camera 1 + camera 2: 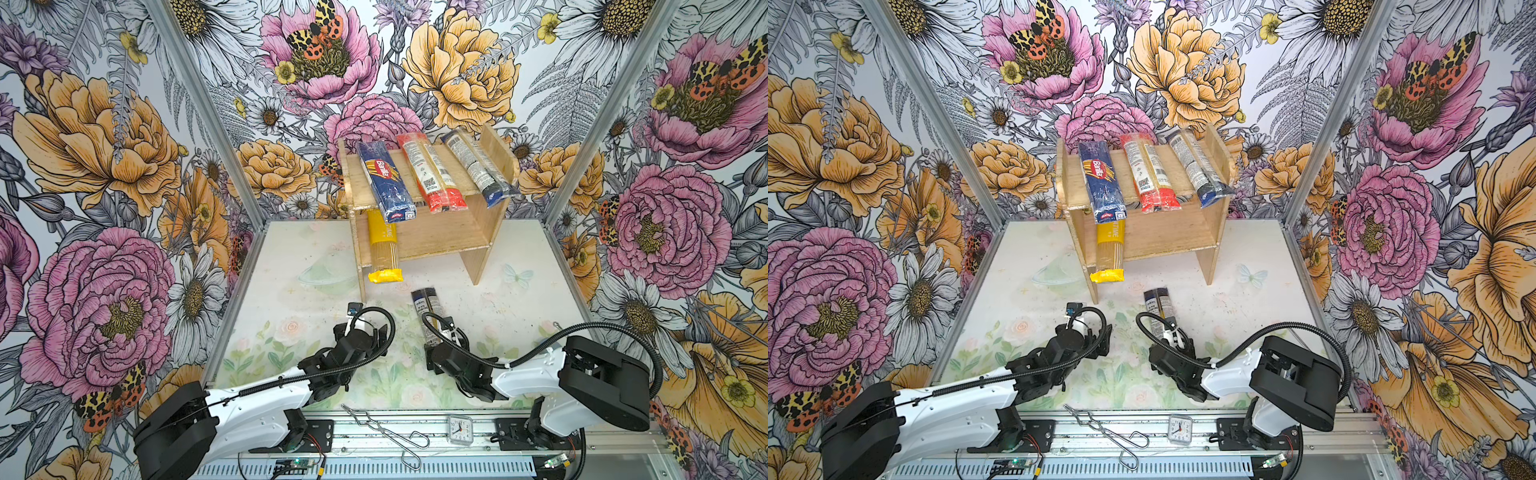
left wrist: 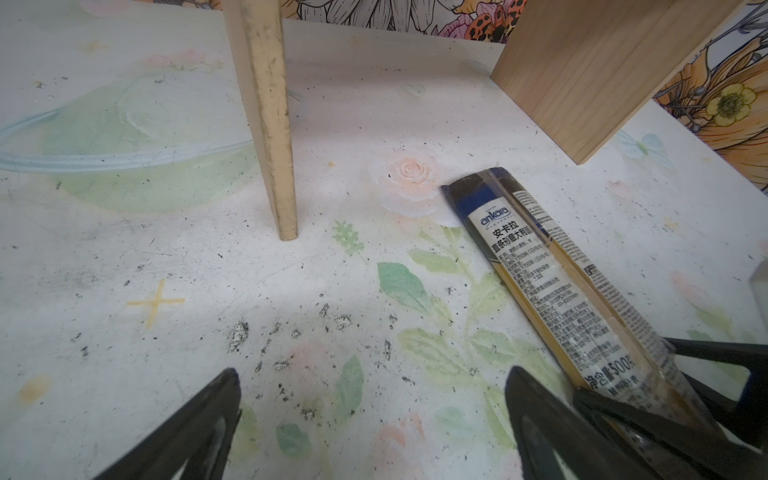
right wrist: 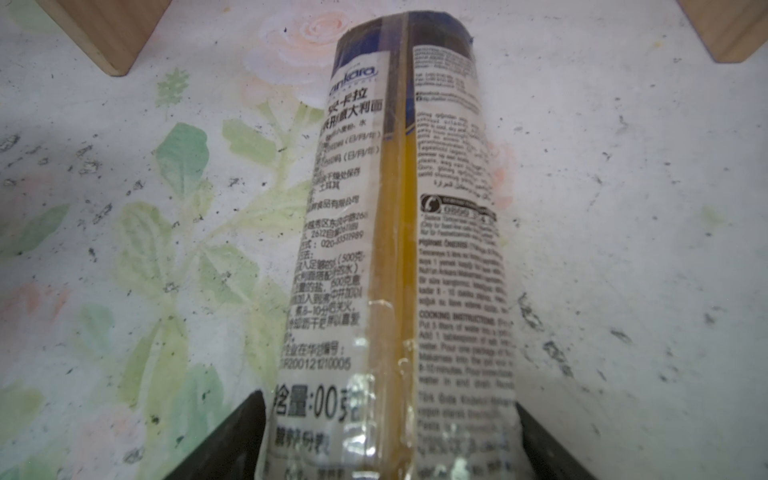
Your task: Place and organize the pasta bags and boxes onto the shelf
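Plainly, the left pincer (image 2: 374,374) gaped wide, empty; the right pincer (image 3: 390,419) straddled the dark-ended pack (image 3: 399,208) lying on the bench (image 3: 623,249), its grip impossible to tell.

Clear pack (image 3: 399,249) nr end: off-frame

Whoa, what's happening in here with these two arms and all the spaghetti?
Two robot arms are stocking a wooden shelf with spaghetti. A Barilla pack, a red pack and a blue-ended pack lie on its top board, and a yellow pack on the lower one, sticking out in front. The last pack lies on the table. The right end effector straddles it, though whether it grips is unclear. The left end effector hovers open and empty nearby.
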Robot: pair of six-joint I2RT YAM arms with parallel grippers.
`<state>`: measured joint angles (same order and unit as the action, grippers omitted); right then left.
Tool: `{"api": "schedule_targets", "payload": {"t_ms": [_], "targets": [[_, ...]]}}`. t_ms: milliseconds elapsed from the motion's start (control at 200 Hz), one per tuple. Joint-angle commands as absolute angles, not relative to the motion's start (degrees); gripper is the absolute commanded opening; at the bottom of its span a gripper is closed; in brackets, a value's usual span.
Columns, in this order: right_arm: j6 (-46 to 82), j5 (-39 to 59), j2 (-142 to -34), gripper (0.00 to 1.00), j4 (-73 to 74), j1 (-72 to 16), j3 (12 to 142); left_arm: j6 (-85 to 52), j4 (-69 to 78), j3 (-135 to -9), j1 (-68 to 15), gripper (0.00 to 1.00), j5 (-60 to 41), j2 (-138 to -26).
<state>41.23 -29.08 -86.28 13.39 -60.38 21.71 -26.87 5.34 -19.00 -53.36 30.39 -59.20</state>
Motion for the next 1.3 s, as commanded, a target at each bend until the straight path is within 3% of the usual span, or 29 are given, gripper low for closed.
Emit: {"api": "schedule_targets", "payload": {"t_ms": [0,240,560,1046,1296], "targets": [[46.7,-16.7,-89.3,0.83,1.8,-62.1,17.2,-27.4,5.4,-18.2,-52.8,0.99,31.3,-58.8],[46.9,-17.0,-87.9,0.74,1.8,-62.2,16.4,-27.6,5.6,-18.3,-52.7,0.99,31.0,-59.1],[46.9,-16.9,-89.1,0.54,1.8,-62.2,17.7,-27.3,5.1,-18.6,-52.4,0.99,30.9,-59.2],[47.0,-17.7,-85.3,0.38,0.3,-61.6,17.6,-27.5,5.0,-18.4,-52.3,0.99,30.9,-58.8],[45.9,-17.1,-79.9,0.20,-1.3,-60.3,17.7,-27.3,5.4,-18.8,-52.0,0.99,30.8,-59.6]]}}
